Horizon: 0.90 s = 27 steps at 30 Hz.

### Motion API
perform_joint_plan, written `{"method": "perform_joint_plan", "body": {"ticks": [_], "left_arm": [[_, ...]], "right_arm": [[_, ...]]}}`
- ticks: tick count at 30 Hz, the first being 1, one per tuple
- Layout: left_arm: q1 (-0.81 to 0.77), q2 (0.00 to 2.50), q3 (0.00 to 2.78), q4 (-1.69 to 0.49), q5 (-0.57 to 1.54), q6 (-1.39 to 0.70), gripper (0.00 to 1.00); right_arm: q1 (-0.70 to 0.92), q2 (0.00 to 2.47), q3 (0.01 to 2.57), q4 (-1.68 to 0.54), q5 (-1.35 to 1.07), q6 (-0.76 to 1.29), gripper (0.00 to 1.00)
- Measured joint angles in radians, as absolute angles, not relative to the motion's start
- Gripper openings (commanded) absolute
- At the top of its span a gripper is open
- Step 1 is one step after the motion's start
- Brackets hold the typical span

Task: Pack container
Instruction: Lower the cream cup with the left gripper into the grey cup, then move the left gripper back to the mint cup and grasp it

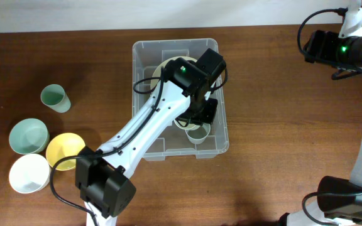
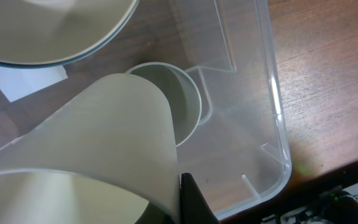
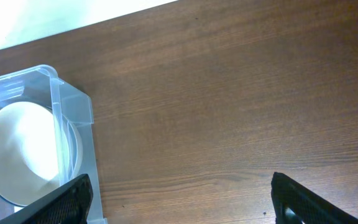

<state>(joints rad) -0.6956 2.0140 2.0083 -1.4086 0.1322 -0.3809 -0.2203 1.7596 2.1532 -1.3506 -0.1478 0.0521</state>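
The clear plastic container (image 1: 138, 46) stands mid-table. My left gripper (image 1: 197, 116) is above it, shut on a cream cup (image 2: 104, 137) that it holds by the wall; one dark finger (image 2: 190, 199) shows against the cup. Just below it a pale cup (image 2: 182, 99) stands on the container's floor, also seen from overhead (image 1: 198, 132). A large pale bowl (image 2: 42, 31) lies in the container's far half. The container's rim (image 2: 273, 93) runs along the right. My right gripper (image 3: 179, 193) is open and empty over bare table, right of the container's wall (image 3: 73, 118).
On the table at the left are a pale green cup (image 1: 55, 98), a pale green bowl (image 1: 28, 135), a yellow bowl (image 1: 65, 150) and a white bowl (image 1: 29, 173). A white label (image 2: 27, 81) shows on the container's floor. The right arm (image 1: 322, 45) is at the far right.
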Motion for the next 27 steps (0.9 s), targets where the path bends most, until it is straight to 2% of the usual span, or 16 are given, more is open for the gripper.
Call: {"method": "perform_joint_plan", "body": {"ticks": [1, 2, 3, 4, 5, 7, 12, 16, 19, 27], "left_arm": [[-0.696, 2.015, 2.008, -1.410, 0.136, -0.381, 0.04], [-0.696, 2.017, 2.008, -1.410, 0.141, -0.381, 0.17], [-0.696, 2.019, 2.008, -1.410, 0.144, -0.374, 0.40], [-0.696, 2.020, 2.008, -1.410, 0.147, -0.379, 0.55], [-0.696, 2.020, 2.008, -1.410, 0.150, -0.374, 0.65], [-0.696, 2.021, 2.008, -1.410, 0.151, -0.374, 0.79], [-0.689, 2.021, 2.009, -1.426, 0.138, -0.374, 0.80], [-0.622, 2.019, 2.045, -1.464, 0.054, -0.374, 0.82], [-0.495, 2.003, 2.085, -1.462, -0.025, -0.374, 0.87], [-0.006, 1.968, 2.112, -1.390, -0.147, -0.358, 0.86]], "right_arm": [[-0.220, 1.760, 2.153, -1.351, -0.148, 0.052, 0.88], [-0.220, 1.760, 2.153, -1.351, -0.148, 0.053, 0.87], [-0.220, 1.760, 2.153, -1.351, -0.148, 0.053, 0.88], [-0.220, 1.760, 2.153, -1.351, -0.148, 0.053, 0.88], [-0.220, 1.760, 2.153, -1.351, -0.148, 0.053, 0.88], [-0.220, 1.760, 2.153, -1.351, -0.148, 0.053, 0.88], [-0.220, 1.760, 2.153, -1.351, -0.147, 0.052, 0.88], [-0.220, 1.760, 2.153, -1.351, -0.137, 0.053, 0.88], [-0.220, 1.760, 2.153, -1.351, -0.133, 0.052, 0.88], [-0.220, 1.760, 2.153, -1.351, -0.129, 0.052, 0.88]]}}
